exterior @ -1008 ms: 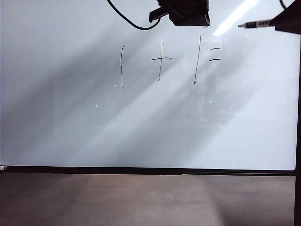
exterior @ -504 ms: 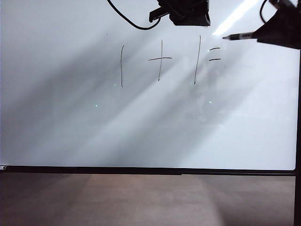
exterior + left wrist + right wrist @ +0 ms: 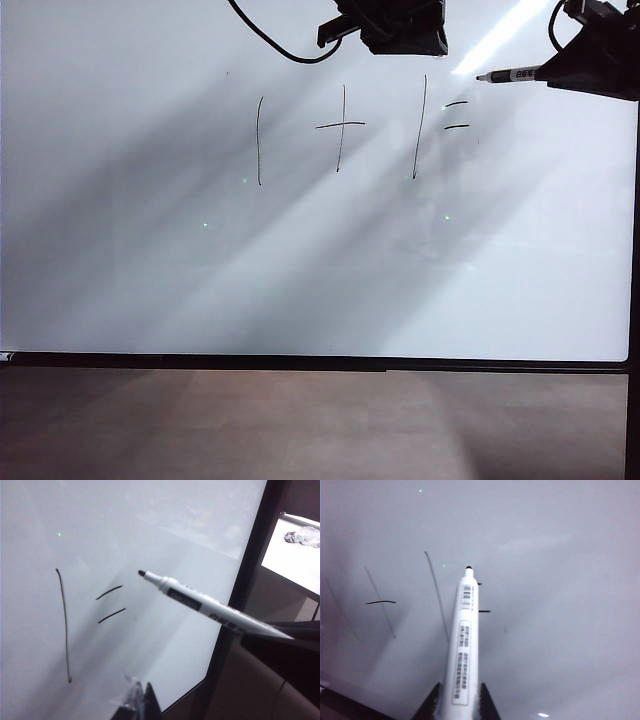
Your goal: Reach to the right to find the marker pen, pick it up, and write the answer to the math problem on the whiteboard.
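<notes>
Across the whole scene: large glossy white whiteboard with thin black frame, pen poised near the sum.
Handwritten black math problem "1+1=" sits upper middle of the board. Right gripper at upper right, jaws pinching the white-barrelled marker pen; its black tip points at the board just beside the equals sign, contact unclear. Left gripper shows only a fingertip sliver near the board's upper edge; can't tell its state.
</notes>
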